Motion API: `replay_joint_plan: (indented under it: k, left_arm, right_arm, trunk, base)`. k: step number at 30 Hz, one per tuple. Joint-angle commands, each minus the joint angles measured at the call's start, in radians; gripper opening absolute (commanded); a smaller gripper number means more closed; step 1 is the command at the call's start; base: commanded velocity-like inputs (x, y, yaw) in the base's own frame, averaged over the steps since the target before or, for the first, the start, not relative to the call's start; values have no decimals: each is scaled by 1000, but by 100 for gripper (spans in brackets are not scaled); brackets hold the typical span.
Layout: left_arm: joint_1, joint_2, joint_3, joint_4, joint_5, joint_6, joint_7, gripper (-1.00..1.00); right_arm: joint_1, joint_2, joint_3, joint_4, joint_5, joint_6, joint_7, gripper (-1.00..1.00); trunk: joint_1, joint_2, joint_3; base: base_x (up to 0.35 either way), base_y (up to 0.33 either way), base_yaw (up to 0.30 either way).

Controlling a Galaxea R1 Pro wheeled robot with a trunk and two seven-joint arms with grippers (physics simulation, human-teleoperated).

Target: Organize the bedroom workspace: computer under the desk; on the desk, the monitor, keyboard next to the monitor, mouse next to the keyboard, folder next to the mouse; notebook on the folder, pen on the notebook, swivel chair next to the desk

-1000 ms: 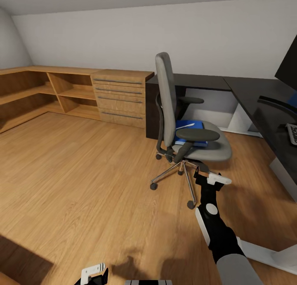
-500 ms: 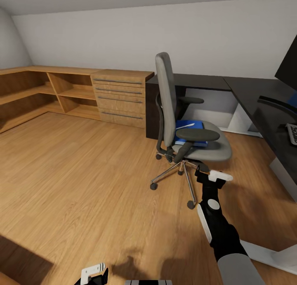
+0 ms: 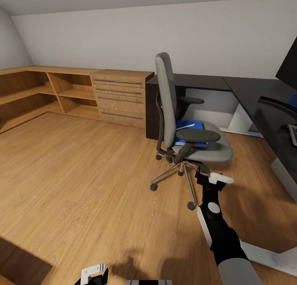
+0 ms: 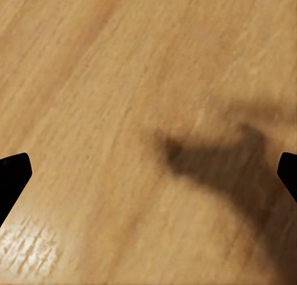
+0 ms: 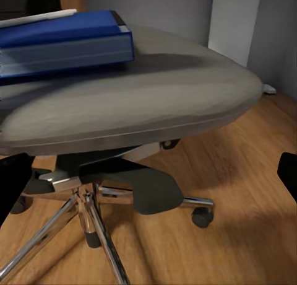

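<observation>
Black right arm (image 3: 220, 235) with white panels, round white joint cap, grey upper segment, white-tipped pincer (image 3: 212, 176).

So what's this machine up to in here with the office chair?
A two-armed robot is tidying a bedroom workspace. Its right gripper, fingers spread and empty, reaches out low in front of the grey upholstered swivel chair, below the seat edge. A flat bright blue folder lies on the seat with a thin white pen on top. The black-topped desk stands behind and to the right. The left gripper hangs open over the wooden floor.

Monitor (image 3: 288, 68) and keyboard (image 3: 293, 134) cut by frame edge (mostly unseen).
</observation>
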Motion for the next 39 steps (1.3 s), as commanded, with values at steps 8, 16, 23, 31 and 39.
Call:
replay_joint_plan:
  k: [8, 16, 23, 31, 39]
  left_arm:
    - [0, 1, -6, 0, 10, -4, 7, 100]
    - [0, 1, -6, 0, 10, -4, 7, 100]
    - [0, 1, -6, 0, 10, -4, 7, 100]
    - [0, 1, -6, 0, 10, -4, 7, 100]
    - [0, 1, -6, 0, 10, -4, 7, 100]
  right_arm:
    - [11, 0, 0, 2, 5, -6, 4, 100]
    - [14, 7, 5, 1, 2, -7, 2, 100]
    - [14, 15, 6, 1, 2, -7, 0, 100]
    - [14, 18, 5, 1, 2, -7, -1, 100]
    - [14, 19, 5, 0, 2, -7, -1, 100]
  trunk:
    - [0, 0, -1]
    - [0, 0, -1]
    - [0, 0, -1]
    - [0, 0, -4]
    - [0, 0, -6]
  base:
    - [58, 0, 0]
    - [177, 0, 0]
    - [26, 0, 90]
    - [3, 0, 221]
    - [0, 0, 239]
